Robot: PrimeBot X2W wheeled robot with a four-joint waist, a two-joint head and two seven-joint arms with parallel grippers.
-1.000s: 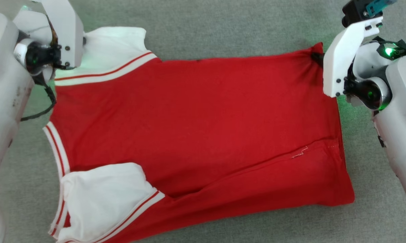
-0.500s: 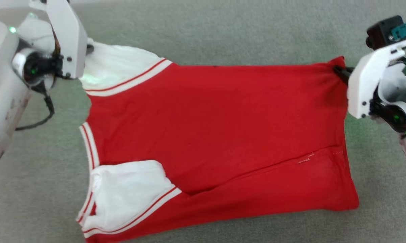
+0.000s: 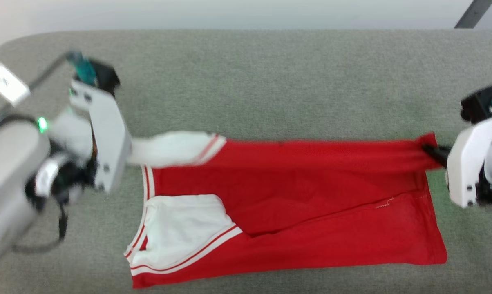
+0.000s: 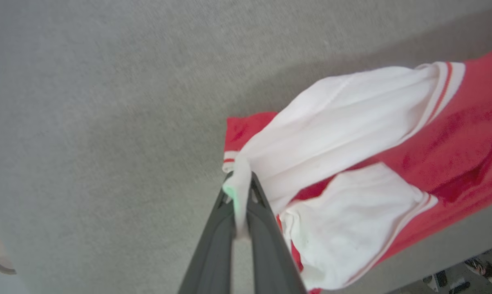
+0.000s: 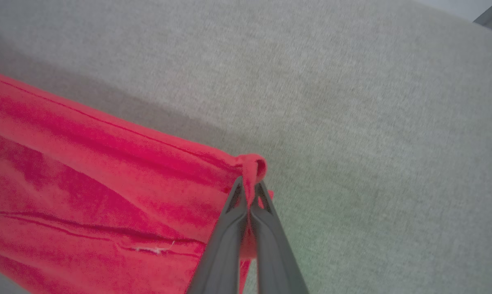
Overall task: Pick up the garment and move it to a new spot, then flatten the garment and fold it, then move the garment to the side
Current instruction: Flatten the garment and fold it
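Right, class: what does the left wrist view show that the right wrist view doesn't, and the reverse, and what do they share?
Left wrist view: the left gripper shut on a white sleeve of the garment, with striped trim. Right wrist view: the right gripper shut on a red corner. Shared: the garment's red cloth and the grey surface.

Blurred arm, cropped cloth

In the head view the left arm (image 3: 21,171) is blurred, and its white wrist plate (image 3: 107,134) hides the fingers where they meet the garment (image 3: 295,183); the right arm (image 3: 470,171) runs off the right edge. The left wrist view cuts the cloth at its right edge (dark clutter (image 4: 475,269) in that corner is too small to read); the right wrist view crops it left and bottom.
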